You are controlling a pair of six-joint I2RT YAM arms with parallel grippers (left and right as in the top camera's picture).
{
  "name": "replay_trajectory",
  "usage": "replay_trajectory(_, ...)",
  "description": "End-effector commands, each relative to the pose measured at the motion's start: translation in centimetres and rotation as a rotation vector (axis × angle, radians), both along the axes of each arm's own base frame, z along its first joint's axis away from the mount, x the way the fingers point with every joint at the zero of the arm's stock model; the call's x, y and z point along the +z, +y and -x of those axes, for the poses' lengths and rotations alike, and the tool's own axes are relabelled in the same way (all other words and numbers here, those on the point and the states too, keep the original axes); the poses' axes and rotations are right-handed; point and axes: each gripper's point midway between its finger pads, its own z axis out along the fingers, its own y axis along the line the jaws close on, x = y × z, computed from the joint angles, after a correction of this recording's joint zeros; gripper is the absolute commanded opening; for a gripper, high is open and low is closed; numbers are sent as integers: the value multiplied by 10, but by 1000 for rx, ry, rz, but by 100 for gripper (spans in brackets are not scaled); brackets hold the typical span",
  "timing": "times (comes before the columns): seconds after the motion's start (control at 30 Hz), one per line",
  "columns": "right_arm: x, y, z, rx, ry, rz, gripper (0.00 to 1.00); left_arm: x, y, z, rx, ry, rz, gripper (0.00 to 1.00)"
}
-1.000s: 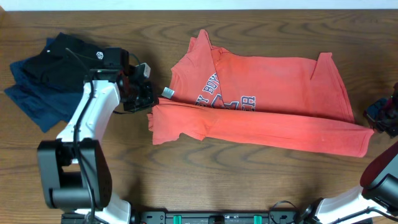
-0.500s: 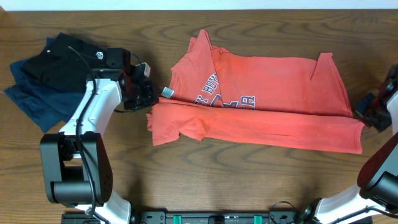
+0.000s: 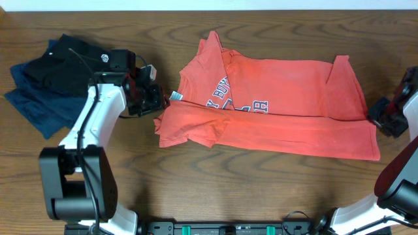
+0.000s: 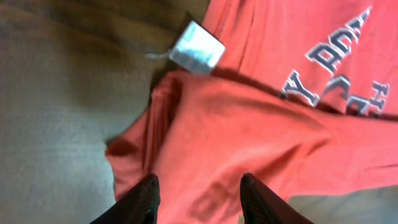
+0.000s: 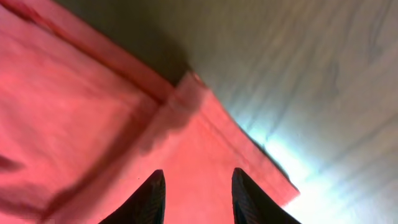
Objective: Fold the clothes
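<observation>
Worktop (image 3: 261,196): dark brown wood grain ran under everything, with a pale strip along the far edge.
Dark garments (image 3: 39,98): a navy and a black piece lay folded in a pile at the far left, well apart from the red cloth; a white round logo (image 3: 104,59) showed on the black one.
Left arm (image 3: 98,114): white and black, it reached from the near left toward the collar end of the shirt.
Left gripper (image 3: 151,99): it sat just beside the shirt's left edge. In the wrist view (image 4: 200,186) its two dark fingers (image 4: 144,198) stood apart over a rumpled red fold, clamping nothing.
Neck tag (image 3: 176,96) (image 4: 196,48): small and white, it lay on the wood at the collar, just right of the left gripper.
T-shirt (image 3: 294,130): coral red, it lay flat across the middle of the worktop, collar to the left and hem to the right, with its near side folded up over the chest.
Lettering (image 3: 225,98) (image 4: 336,68): the navy-and-white print was partly covered by that fold.
Right gripper (image 3: 385,117): it stood at the shirt's right edge. In the wrist view (image 5: 194,183) its fingers (image 5: 149,198) were parted above a hem corner, holding nothing.
</observation>
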Motion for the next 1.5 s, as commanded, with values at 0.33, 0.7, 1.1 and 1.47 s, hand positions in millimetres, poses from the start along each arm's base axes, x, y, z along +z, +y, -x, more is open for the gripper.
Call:
replay_trajectory(0.33,-56,23,44,18,80,-46,33,-20,-62,49,-207,80,-23,49)
replay_trajectory(0.7,-85,36,67,18,99,-56,35,-40,-102,75,-392,44,-83,63)
replay_trajectory(1.1,-85,37,68,17,103,-59,35,-59,-123,75,-557,-41,-203,68)
replay_trajectory(1.47,-85,38,69,17,109,-63,35,-77,-129,85,-616,-19,-275,64)
